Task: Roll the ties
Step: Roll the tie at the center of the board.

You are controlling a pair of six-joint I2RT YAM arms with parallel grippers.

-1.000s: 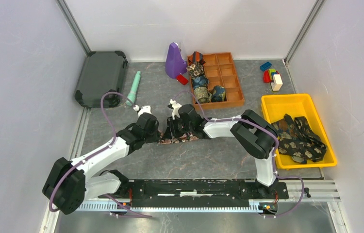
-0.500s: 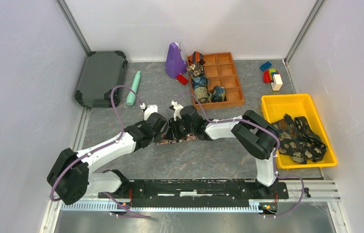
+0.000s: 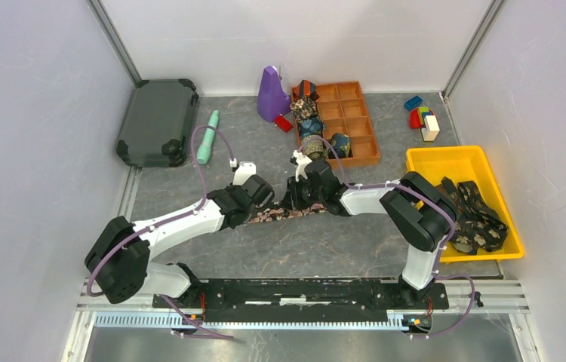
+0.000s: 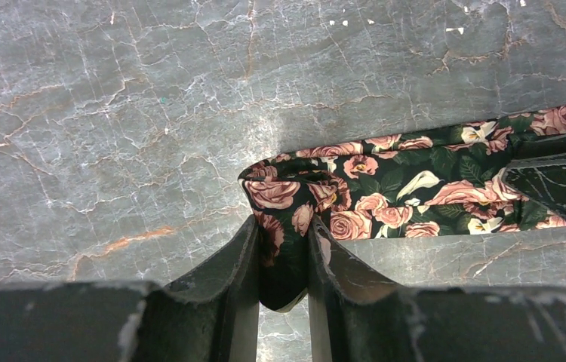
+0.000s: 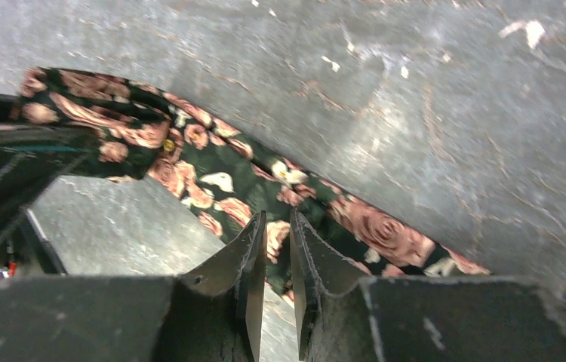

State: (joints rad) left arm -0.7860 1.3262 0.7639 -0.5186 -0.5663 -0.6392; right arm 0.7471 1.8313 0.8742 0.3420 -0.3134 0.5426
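Bases of both arms sit on the mounting rail point(image 3: 302, 290) at the near edge of the grey marbled table point(image 3: 302, 249), and the arms reach inward to meet at mid-table. There a rose-patterned tie point(image 3: 276, 213) lies as a dark strip with pink blooms, running left to right between the two claws. The left gripper point(image 4: 281, 234) is clenched on the tie's left end, where the fabric is folded over into a small loop; in the left wrist view the cloth is pinched between both fingers. The right gripper point(image 5: 272, 226) is over the same tie just to the right, its jaws nearly together with nothing caught between them. To the right, a yellow bin point(image 3: 423, 162) holds a heap of loose ties point(image 3: 469, 215). Farther back, an orange tray point(image 3: 359, 124) carries rolled ties point(image 3: 312, 128) in its left compartments, with a purple object point(image 3: 271, 94) just beside it. A teal cylinder point(image 3: 207, 137) and a dark case point(image 3: 155, 121) lie far left, toy blocks point(image 3: 422, 119) far right.
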